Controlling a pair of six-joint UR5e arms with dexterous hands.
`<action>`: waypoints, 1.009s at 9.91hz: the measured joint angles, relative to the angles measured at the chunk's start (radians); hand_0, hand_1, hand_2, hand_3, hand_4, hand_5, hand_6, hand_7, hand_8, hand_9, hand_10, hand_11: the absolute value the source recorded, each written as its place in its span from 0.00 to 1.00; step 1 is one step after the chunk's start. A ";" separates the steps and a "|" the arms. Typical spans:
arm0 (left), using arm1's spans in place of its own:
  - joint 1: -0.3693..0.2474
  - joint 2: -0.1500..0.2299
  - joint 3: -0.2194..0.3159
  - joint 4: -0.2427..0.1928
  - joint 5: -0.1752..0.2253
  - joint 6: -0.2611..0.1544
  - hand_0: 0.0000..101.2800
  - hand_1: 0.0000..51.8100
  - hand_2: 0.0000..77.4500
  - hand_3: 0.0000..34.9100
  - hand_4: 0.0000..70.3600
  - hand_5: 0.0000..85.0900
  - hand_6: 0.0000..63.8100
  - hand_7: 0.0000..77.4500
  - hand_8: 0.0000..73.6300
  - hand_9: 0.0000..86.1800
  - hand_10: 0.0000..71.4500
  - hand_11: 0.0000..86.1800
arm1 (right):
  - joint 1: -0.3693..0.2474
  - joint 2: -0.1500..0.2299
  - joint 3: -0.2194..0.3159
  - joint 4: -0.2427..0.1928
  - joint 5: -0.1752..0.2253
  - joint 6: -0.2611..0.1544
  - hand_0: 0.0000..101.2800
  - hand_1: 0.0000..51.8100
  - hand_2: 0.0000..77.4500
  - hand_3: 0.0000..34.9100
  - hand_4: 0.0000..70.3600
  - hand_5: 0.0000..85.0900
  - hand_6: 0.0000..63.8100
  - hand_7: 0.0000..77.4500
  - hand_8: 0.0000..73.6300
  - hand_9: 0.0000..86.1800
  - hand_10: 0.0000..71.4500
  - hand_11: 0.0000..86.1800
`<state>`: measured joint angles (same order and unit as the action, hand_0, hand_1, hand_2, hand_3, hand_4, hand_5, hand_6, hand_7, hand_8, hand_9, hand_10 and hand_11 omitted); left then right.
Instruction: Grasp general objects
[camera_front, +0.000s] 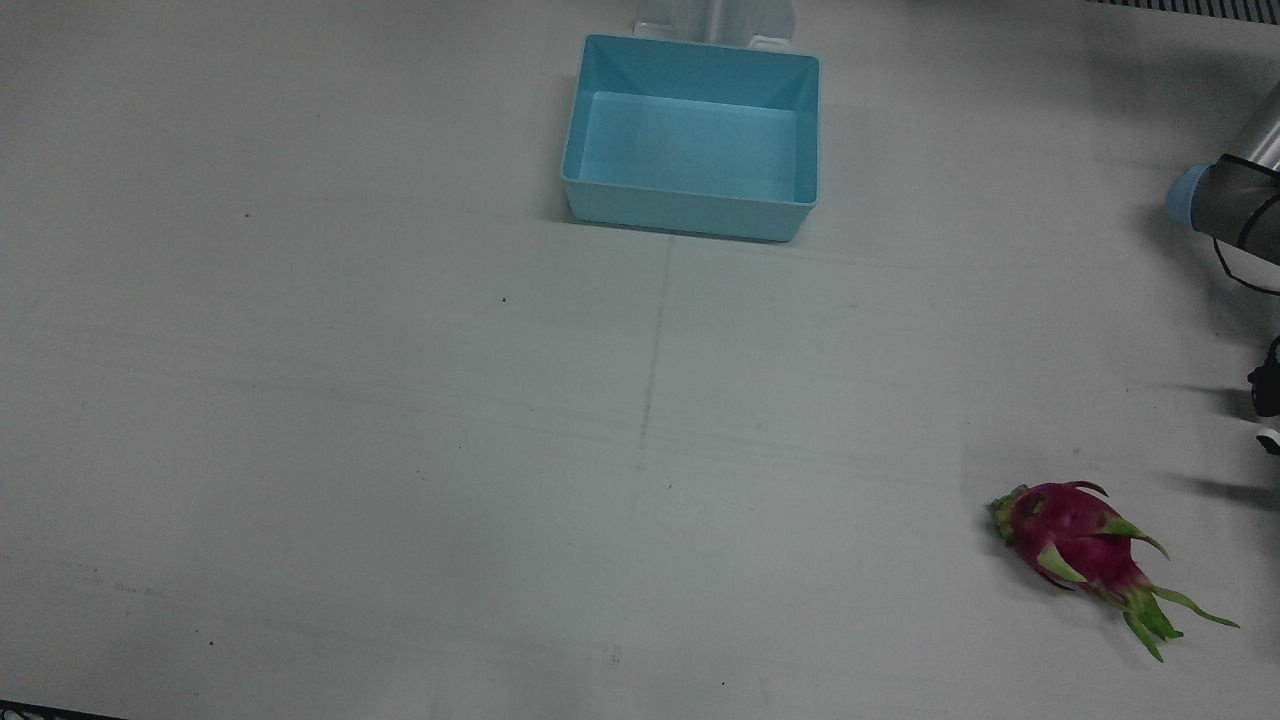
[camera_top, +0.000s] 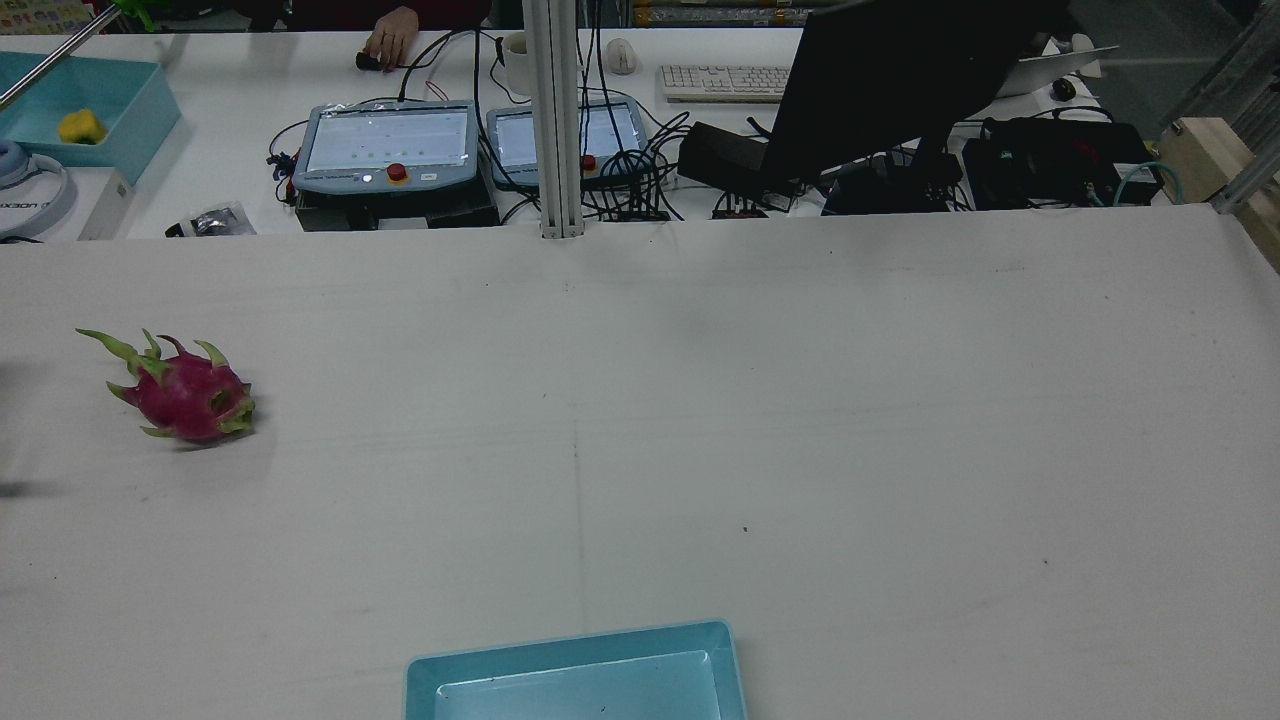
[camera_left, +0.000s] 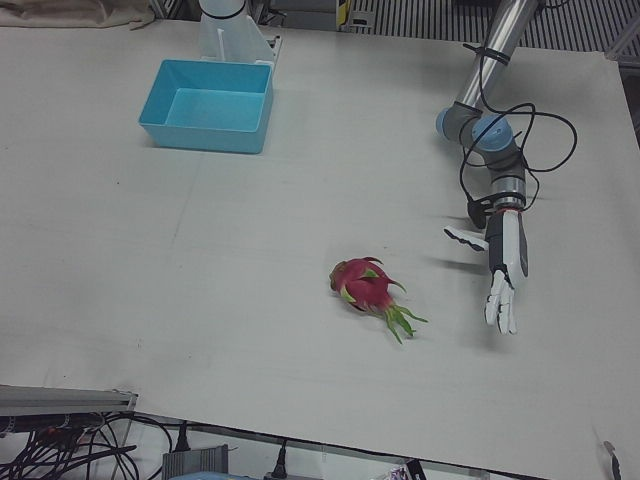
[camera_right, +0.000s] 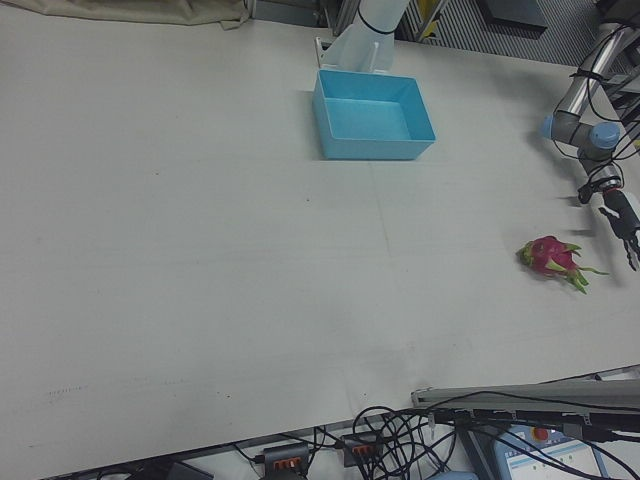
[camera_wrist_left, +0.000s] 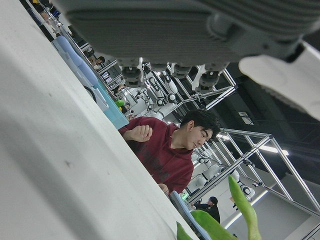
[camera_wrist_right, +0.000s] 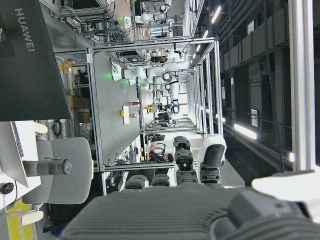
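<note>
Dragon fruit (camera_left: 366, 285), magenta with green leafy scales, lying on its side on the white tabletop (camera_left: 250, 260) in the half before the robot's left arm, toward the operators' edge; its long green tips point toward that edge and away from the robot. The same fruit (camera_front: 1075, 540) appears low and right in the front view, at the far left in the rear view (camera_top: 185, 397), and near the right edge in the right-front view (camera_right: 550, 256). Left hand (camera_left: 503, 270), hanging just above the tabletop beside the fruit on its outer side, near it but apart; the fingers (camera_left: 500, 305) are spread and extended, pointing toward the operators' edge, and hold nothing. In the left hand view, green leaf tips (camera_wrist_left: 242, 205) show at the lower right below the hand's underside (camera_wrist_left: 165, 30). Blue bin (camera_left: 209, 104), rectangular and open-topped, standing well apart from the fruit near the robot's side of the tabletop, close to the pedestal (camera_left: 232, 35). Right hand (camera_wrist_right: 200, 210), seen only in its own view, which faces out over the lab; the state of its fingers cannot be told.
</note>
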<state>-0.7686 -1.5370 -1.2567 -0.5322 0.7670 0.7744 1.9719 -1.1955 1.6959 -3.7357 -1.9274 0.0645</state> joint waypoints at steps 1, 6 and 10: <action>0.000 0.000 -0.004 0.000 0.000 -0.001 0.37 0.00 0.02 0.00 0.08 0.03 0.01 0.08 0.01 0.01 0.21 0.02 | 0.000 0.000 0.000 0.000 0.000 0.000 0.00 0.12 0.02 0.00 0.00 0.87 0.00 0.00 0.00 0.02 0.00 0.01; -0.001 0.004 -0.229 0.182 0.084 -0.005 0.37 0.00 0.02 0.00 0.08 0.03 0.01 0.06 0.01 0.01 0.21 0.01 | 0.000 0.000 0.000 0.000 0.000 0.000 0.00 0.12 0.02 0.00 0.00 0.87 0.00 0.00 0.00 0.01 0.00 0.01; -0.003 -0.031 -0.549 0.589 0.211 0.215 0.49 0.00 0.02 0.19 0.08 0.08 0.02 0.11 0.01 0.01 0.21 0.01 | 0.000 0.000 0.000 0.000 0.000 0.000 0.00 0.12 0.02 0.00 0.00 0.87 0.00 0.00 0.00 0.02 0.00 0.01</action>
<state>-0.7715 -1.5685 -1.8060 0.0565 0.9777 0.9894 1.9719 -1.1955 1.6959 -3.7357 -1.9274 0.0645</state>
